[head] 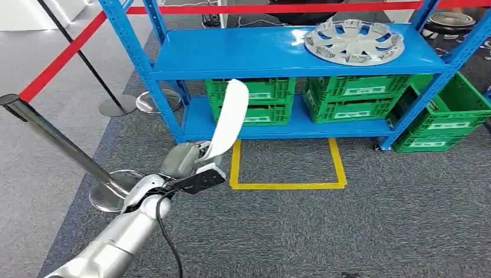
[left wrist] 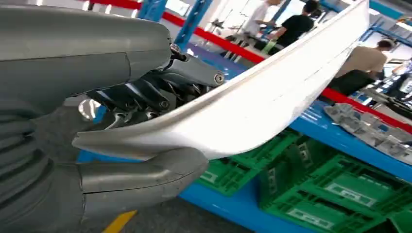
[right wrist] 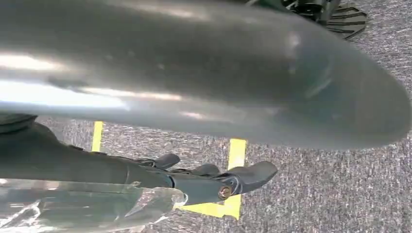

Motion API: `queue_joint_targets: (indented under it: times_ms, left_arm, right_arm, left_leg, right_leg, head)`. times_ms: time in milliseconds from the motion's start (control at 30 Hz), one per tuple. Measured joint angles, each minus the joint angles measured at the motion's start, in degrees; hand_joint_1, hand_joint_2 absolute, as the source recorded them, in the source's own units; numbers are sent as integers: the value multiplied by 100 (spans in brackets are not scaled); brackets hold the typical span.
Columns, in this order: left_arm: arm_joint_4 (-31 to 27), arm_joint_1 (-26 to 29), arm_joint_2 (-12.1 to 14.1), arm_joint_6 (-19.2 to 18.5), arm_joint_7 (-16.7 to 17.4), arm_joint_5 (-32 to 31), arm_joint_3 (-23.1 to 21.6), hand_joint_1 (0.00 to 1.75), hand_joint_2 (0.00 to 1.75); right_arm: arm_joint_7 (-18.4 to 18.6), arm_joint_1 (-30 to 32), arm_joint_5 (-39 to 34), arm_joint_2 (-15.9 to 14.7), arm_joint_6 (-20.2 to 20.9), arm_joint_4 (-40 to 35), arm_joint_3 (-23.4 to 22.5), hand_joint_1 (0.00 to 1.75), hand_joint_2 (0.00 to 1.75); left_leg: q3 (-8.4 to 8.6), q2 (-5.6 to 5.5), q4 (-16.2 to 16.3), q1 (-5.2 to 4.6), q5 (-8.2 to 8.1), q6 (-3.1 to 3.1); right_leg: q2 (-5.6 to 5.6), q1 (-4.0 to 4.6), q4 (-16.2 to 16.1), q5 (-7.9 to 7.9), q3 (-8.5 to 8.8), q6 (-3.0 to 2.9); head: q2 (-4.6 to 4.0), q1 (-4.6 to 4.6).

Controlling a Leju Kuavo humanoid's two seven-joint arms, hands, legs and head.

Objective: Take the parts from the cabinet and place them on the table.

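Over on the left, a steel barrier post leans across the grey carpet, with a red barrier rail running behind it. Next comes the left hand, and it's got a firm grasp on a long white curved part, thumb under and dark fingers over the near end, the part rising up in front of the blue cabinet. So one part is off the shelves and in the air, well short of any desk. On the floor, a yellow tape square sits just before the cabinet. Green crates line the lower shelf, and up top right a silver wheel cover waits, untouched. The right hand hangs over the carpet, fingers loosely extended, nothing in it. By my read: one part in transit, the wheel cover left to fetch.
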Motion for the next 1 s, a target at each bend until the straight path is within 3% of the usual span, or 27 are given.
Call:
queue_joint_targets:
  times_ms: [33,67,133,167,200,233,267,300,333,367,433,500,533,567,633,667,700,733,767,833,867,900,933,1000]
  left_arm:
    - [-30,24,-22,-74,-17,87,41,175,175]
    - [-39,30,-33,-109,-35,129,70,175,175]
    - [-46,75,-39,-153,-52,164,118,175,175]
    - [-46,105,-39,-174,-59,181,137,175,175]
    - [-46,132,-39,-201,-59,183,148,175,175]
    - [-46,153,-39,-209,-61,185,159,175,175]
    - [-46,156,-39,-207,-79,190,164,175,175]
    - [-48,152,-41,-203,-90,192,166,175,175]
    - [-57,149,-39,-199,-96,192,170,175,175]
    - [-83,150,-35,-188,-96,190,177,175,175]
    - [-120,148,-35,-166,-96,174,179,175,175]
    - [-157,150,-50,-144,-96,146,181,175,175]
    - [-175,147,-50,-131,-96,128,181,175,175]
    - [-186,152,-48,-118,-96,120,181,175,175]
    - [-197,167,-39,-102,-96,100,181,175,175]
    - [-197,185,-39,-100,-94,81,181,175,175]
    - [-197,201,-35,-100,-92,72,181,175,175]
    - [-197,211,-33,-100,-92,67,181,175,175]
    - [-197,211,-33,-98,-92,61,181,175,175]
    - [-210,209,-33,-94,-92,48,181,175,175]
    - [-212,199,-33,-87,-92,21,181,175,175]
    - [-214,194,-33,-85,-90,6,181,175,175]
    - [-216,197,-31,-81,-81,-3,179,175,175]
    - [-216,195,-33,-81,-63,-14,181,175,175]
  right_arm:
    - [-9,2,0,-2,-2,-2,-2,0,0]
    - [-11,2,0,0,-4,-2,-4,0,0]
    - [-11,-1,2,-2,-4,-4,-4,0,0]
    - [-11,3,2,-4,-4,-4,-6,0,0]
    - [-11,12,2,-4,-4,-4,-7,0,0]
    - [-11,16,4,-4,-4,-4,-9,0,0]
    - [-11,12,4,-4,-4,-9,-11,0,0]
    - [-11,1,7,-4,-7,-9,-13,0,0]
    - [-11,-17,7,-4,-11,-13,-13,0,0]
    - [-9,-46,7,2,-13,-13,-15,0,0]
    - [-11,-75,7,2,-18,-17,-15,0,0]
    - [-9,-65,9,-7,-24,-24,-17,0,0]
    - [-11,-61,9,-7,-24,-24,-20,0,0]
    - [-9,-62,9,-7,-24,-26,-22,0,0]
    - [-11,-80,9,-7,-22,-35,-22,0,0]
    - [-11,-73,9,-7,-11,-33,-22,0,0]
    - [-11,-60,9,-7,-11,-33,-22,0,0]
    - [-11,-49,9,-7,-13,-35,-22,0,0]
    - [-9,-45,9,-7,-15,-35,-22,0,0]
    - [-11,-58,9,-7,-18,-35,-24,0,0]
    - [-11,-62,7,-7,-17,-35,-24,0,0]
    - [-9,-81,7,-7,-18,-35,-22,0,0]
    - [-11,-78,4,-7,-18,-35,-22,0,0]
    - [-11,-40,4,-4,-15,-35,-22,0,0]
  left_leg:
    - [43,49,-102,49,53,-74]
    - [40,59,-112,51,56,-62]
    - [32,127,-110,48,52,-56]
    - [24,163,-106,47,51,-55]
    - [17,204,-100,47,52,-56]
    - [9,246,-90,50,54,-58]
    - [-5,292,-69,58,55,-66]
    - [-23,339,-30,72,50,-79]
    - [-37,378,24,81,31,-109]
    - [-46,409,67,49,15,-147]
    - [-39,492,110,43,3,-203]
    - [-24,621,91,65,30,-271]
    - [-56,570,121,82,-8,-315]
    - [-101,337,273,104,-207,-353]
    - [-422,91,1132,125,-765,-391]
    - [-620,53,1629,125,-982,-399]
    - [-731,37,1920,125,-1074,-400]
    - [-708,22,1922,127,-1036,-390]
    - [-577,6,1708,135,-883,-379]
    - [-2,-130,732,162,-438,-361]
    - [241,-464,322,209,-367,-370]
    - [291,-617,150,238,-422,-366]
    - [271,-538,189,205,-413,-356]
    - [264,-439,189,166,-396,-278]
  right_leg:
    - [-21,3,38,-67,-25,6]
    - [-47,14,231,-254,-110,20]
    - [-56,13,1114,-724,-483,52]
    - [-56,20,1530,-885,-664,77]
    - [-58,20,1741,-925,-748,100]
    - [-67,17,1648,-830,-687,116]
    - [-93,14,1296,-628,-493,129]
    - [-171,12,751,-383,-196,143]
    - [-344,13,225,-187,115,161]
    - [-570,38,102,-261,163,104]
    - [-426,34,90,-196,114,-21]
    - [-302,57,97,-147,74,-103]
    - [-234,22,78,-92,102,-154]
    - [-180,17,78,-60,69,-183]
    - [-53,10,79,1,4,-225]
    - [35,11,81,18,-26,-220]
    - [111,12,82,35,-49,-212]
    - [194,9,84,49,-68,-195]
    - [276,4,85,62,-82,-176]
    - [449,-22,85,85,-90,-135]
    - [515,-33,85,99,-109,-107]
    - [576,-11,124,104,-153,-64]
    - [637,-42,82,141,-191,-12]
    - [756,-92,7,199,-213,76]
  head:
    - [0,13]
    - [0,15]
    - [0,37]
    - [0,39]
    - [0,42]
    - [0,39]
    - [0,40]
    - [0,42]
    - [0,39]
    - [2,44]
    - [0,11]
    - [0,17]
    - [0,24]
    - [0,6]
    - [0,-9]
    - [0,-6]
    - [0,-7]
    - [0,-4]
    - [0,-11]
    - [0,-11]
    - [0,-15]
    - [0,-6]
    - [0,-9]
    - [0,-7]
